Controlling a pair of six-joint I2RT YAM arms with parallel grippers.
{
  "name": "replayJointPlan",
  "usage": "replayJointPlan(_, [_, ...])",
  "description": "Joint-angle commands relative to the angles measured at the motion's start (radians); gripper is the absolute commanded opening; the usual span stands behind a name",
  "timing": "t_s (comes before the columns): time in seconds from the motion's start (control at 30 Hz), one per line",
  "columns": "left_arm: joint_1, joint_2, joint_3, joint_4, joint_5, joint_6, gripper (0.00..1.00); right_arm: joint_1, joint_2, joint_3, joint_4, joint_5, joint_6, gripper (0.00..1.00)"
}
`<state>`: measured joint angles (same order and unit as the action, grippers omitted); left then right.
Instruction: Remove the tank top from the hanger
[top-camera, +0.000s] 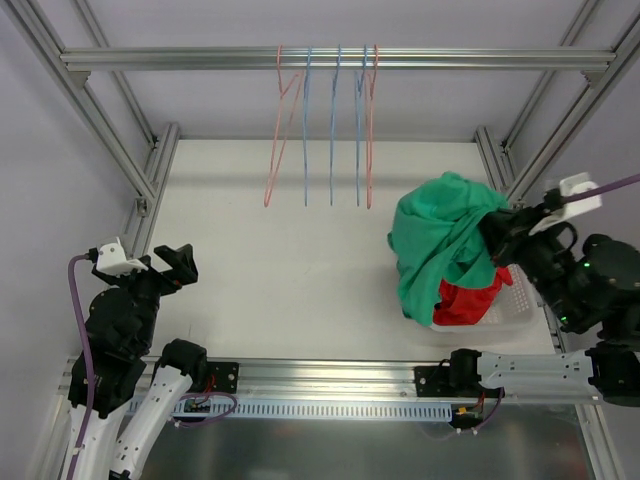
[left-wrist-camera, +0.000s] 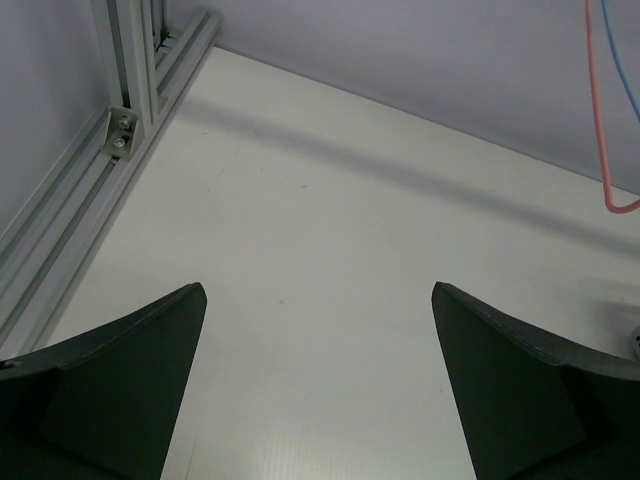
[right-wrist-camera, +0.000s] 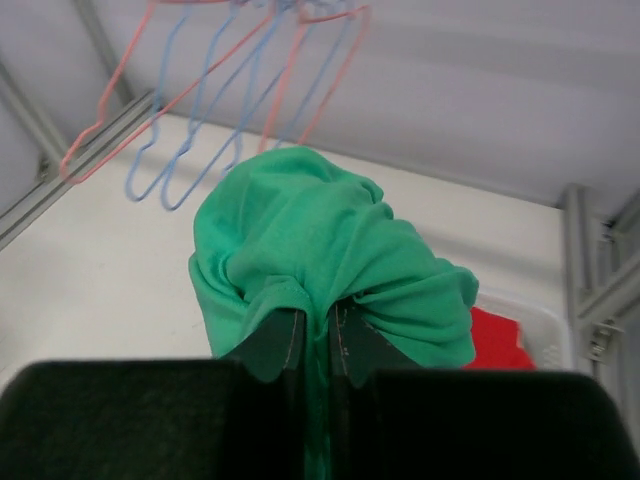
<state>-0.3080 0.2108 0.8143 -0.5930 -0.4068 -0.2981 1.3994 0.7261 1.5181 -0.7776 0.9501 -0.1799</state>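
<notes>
A green tank top (top-camera: 440, 240) hangs bunched from my right gripper (top-camera: 497, 232) over the bin at the right, off the hangers. In the right wrist view the right gripper (right-wrist-camera: 318, 322) is shut on a fold of the green tank top (right-wrist-camera: 320, 230). Several pink and blue wire hangers (top-camera: 330, 120) hang bare on the top rail, also in the right wrist view (right-wrist-camera: 200, 90). My left gripper (top-camera: 175, 262) is open and empty above the table at the left, with nothing between its jaws in the left wrist view (left-wrist-camera: 318, 300).
A clear plastic bin (top-camera: 515, 312) at the right holds a red garment (top-camera: 470, 298). Aluminium frame posts (top-camera: 150, 180) stand at the table's left and right edges. A pink hanger's end (left-wrist-camera: 610, 150) shows at the far right of the left wrist view.
</notes>
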Motion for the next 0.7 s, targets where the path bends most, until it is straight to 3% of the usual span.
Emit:
replayJointPlan(0.0, [-0.005, -0.005, -0.006, 0.01, -0.02, 0.004, 0.99, 0.004, 0.05, 0.137, -0.063, 0.303, -0.146, 0.0])
replayJointPlan(0.17, [-0.005, -0.014, -0.007, 0.01, -0.01, -0.001, 0.99, 0.004, 0.07, 0.192, -0.063, 0.507, -0.329, 0.0])
replayJointPlan(0.33, [-0.005, 0.004, -0.006, 0.01, 0.023, -0.01, 0.99, 0.003, 0.055, 0.148, -0.06, 0.51, -0.332, 0.0])
replayJointPlan(0.53, [-0.005, 0.01, -0.004, 0.01, 0.043, -0.009, 0.99, -0.06, -0.014, -0.037, -0.06, 0.415, -0.196, 0.0])
replayJointPlan(0.63, [-0.005, 0.016, -0.006, 0.012, 0.052, -0.009, 0.99, -0.192, -0.056, -0.188, -0.06, 0.282, -0.122, 0.0])
replayJointPlan(0.67, [-0.005, 0.019, -0.004, 0.012, 0.056, -0.009, 0.99, -0.335, -0.045, -0.214, -0.075, 0.131, -0.104, 0.0])
